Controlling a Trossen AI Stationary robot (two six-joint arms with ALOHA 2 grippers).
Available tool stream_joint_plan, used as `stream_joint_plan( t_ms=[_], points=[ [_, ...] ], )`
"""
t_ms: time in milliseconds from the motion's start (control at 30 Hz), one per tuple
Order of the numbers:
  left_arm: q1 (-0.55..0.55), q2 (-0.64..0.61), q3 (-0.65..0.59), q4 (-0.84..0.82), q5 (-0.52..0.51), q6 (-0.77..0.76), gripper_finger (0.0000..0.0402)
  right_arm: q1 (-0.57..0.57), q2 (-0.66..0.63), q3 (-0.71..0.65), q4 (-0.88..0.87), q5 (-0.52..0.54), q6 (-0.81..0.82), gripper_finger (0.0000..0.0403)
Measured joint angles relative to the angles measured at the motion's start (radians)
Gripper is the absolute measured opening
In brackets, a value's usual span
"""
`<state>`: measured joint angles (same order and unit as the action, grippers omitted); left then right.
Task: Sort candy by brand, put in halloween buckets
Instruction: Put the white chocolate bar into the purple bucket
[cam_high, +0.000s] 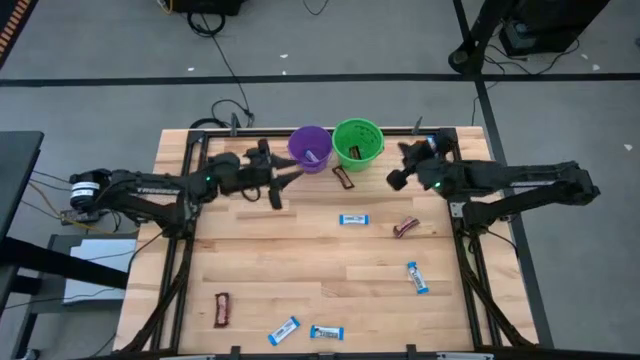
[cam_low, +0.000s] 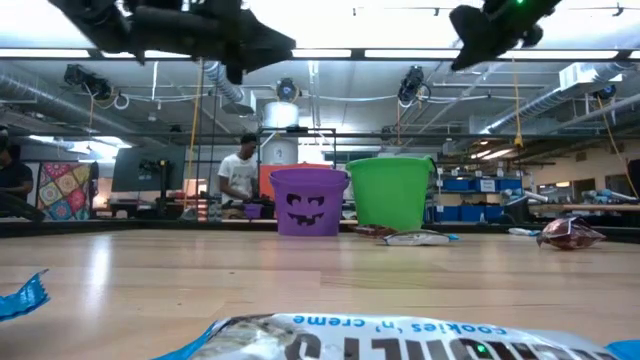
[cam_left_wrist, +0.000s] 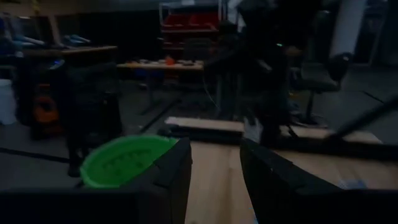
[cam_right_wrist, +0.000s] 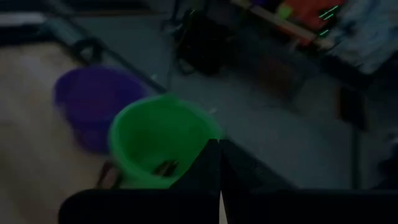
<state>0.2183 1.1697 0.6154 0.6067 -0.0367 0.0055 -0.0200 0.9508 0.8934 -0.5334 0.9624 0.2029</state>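
Both arms hang over the far end of the counter beside the two buckets. The left end effector sits just beside the purple bucket, its fingers parted about halfway with nothing visible between them. The right end effector is near the green bucket, pinched fully shut and apparently empty. The purple bucket shows something pale inside, and the green one holds a dark bar at its bottom. Outside them, a maroon bar lies against the foot of the green bucket. Loose candy is scattered over the wood: a blue bar and a maroon bar mid-counter, a blue bar toward the right edge, a maroon bar near the left front, and two blue bars at the front edge. These look light and flat, a stiff little core in thin glossy foil that will probably crinkle and slide on the smooth wood. A pinch across the short width at the middle of a bar should hold best; gripping the loose crimped ends would likely let it swing or slip. Coming down with the fingers set squarely astride the bar should keep it from skating away.
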Motion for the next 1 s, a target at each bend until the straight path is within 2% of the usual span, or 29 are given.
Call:
stream_joint_plan(
  t_ms=[100,167,300,367,467,667,833,1000],
  points=[
    [0.035,0.039,0.082,-0.003,0.013,-0.077,0.0142,0.0,-0.043,0.011,0.006,0.09,-0.024,0.0009],
    [0.055,0.052,0.141,-0.028,0.039,-0.163,0.0142,0.0,-0.074,0.011,0.0,0.113,-0.027,0.001],
    [0.073,0.072,0.273,-0.136,0.084,-0.299,0.0142,0.003,-0.141,0.011,-0.028,0.08,0.07,0.001],
    [0.072,0.081,0.334,-0.183,0.088,-0.294,0.0142,0.008,-0.174,0.011,-0.028,0.064,0.146,0.001],
    [0.071,0.082,0.413,-0.214,0.081,-0.274,0.0142,0.02,-0.228,0.011,-0.024,-0.041,0.241,0.001],
    [0.068,0.081,0.532,-0.225,0.002,-0.319,0.0142,0.015,-0.293,0.024,0.047,-0.28,0.192,0.001],
    [0.068,0.08,0.596,-0.284,-0.052,-0.301,0.0142,-0.048,-0.215,0.153,-0.017,-0.462,0.071,0.0008],
    [0.072,0.081,0.626,-0.358,-0.008,-0.29,0.0142,-0.122,-0.064,0.316,-0.06,-0.612,0.02,0.0007]
  ],
)
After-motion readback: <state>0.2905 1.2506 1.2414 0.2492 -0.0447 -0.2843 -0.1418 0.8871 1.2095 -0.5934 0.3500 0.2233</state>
